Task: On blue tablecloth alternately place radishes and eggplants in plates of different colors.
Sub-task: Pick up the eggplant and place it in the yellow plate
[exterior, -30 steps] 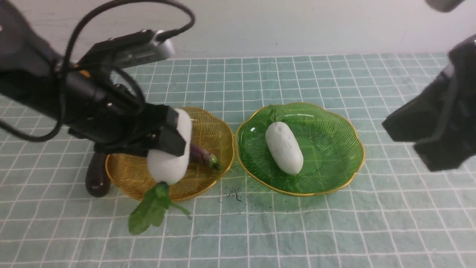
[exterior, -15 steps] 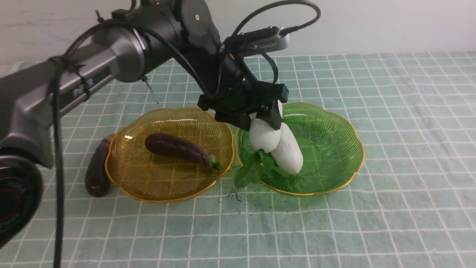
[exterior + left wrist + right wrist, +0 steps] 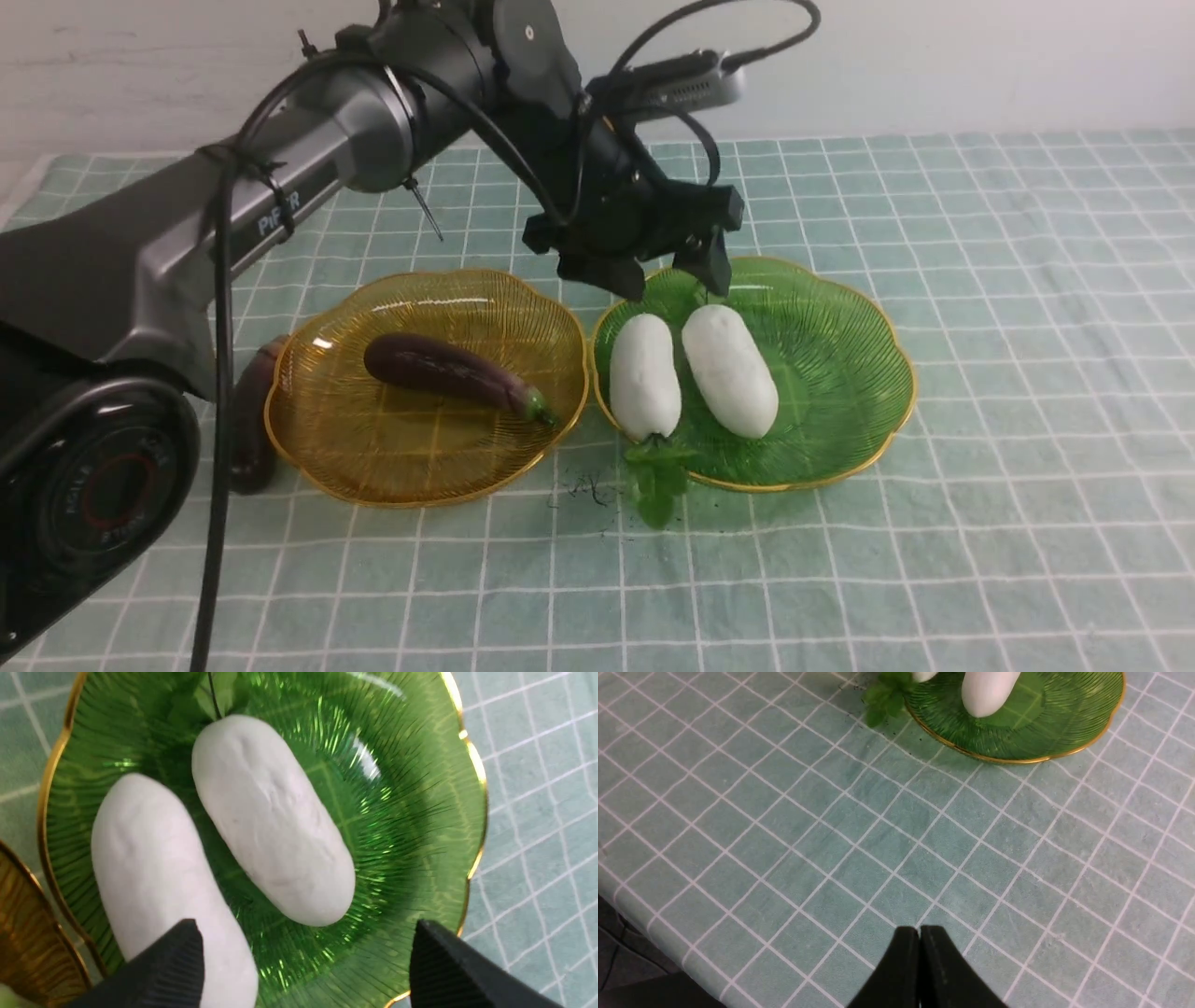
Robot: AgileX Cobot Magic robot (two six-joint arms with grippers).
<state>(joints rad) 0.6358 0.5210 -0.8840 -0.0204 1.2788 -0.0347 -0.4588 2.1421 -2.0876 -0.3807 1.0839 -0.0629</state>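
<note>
1. Over the green plate's (image 3: pixel 840 317) far rim, centre frame, the left gripper (image 3: pixel 674 278) hangs with jaws spread wide, holding nothing.
2. Right gripper (image 3: pixel 920 938): pinched shut, empty, over bare cloth.
3. Both radishes (image 3: pixel 730 371) lie side by side in the green plate, sorted by kind.
4. One eggplant (image 3: pixel 448 371) lies in the amber plate (image 3: pixel 317 439). The second eggplant (image 3: pixel 250 429) lies on the blue tablecloth (image 3: pixel 934 560) at that plate's left rim, probably the next pick.
5. A plain white wall (image 3: pixel 934 65) runs along the top.

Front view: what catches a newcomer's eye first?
The left claw, open, hovers over the green plate, where two white radishes lie side by side. One eggplant lies in the amber plate; a second eggplant sits on the blue tablecloth beside it.
</note>
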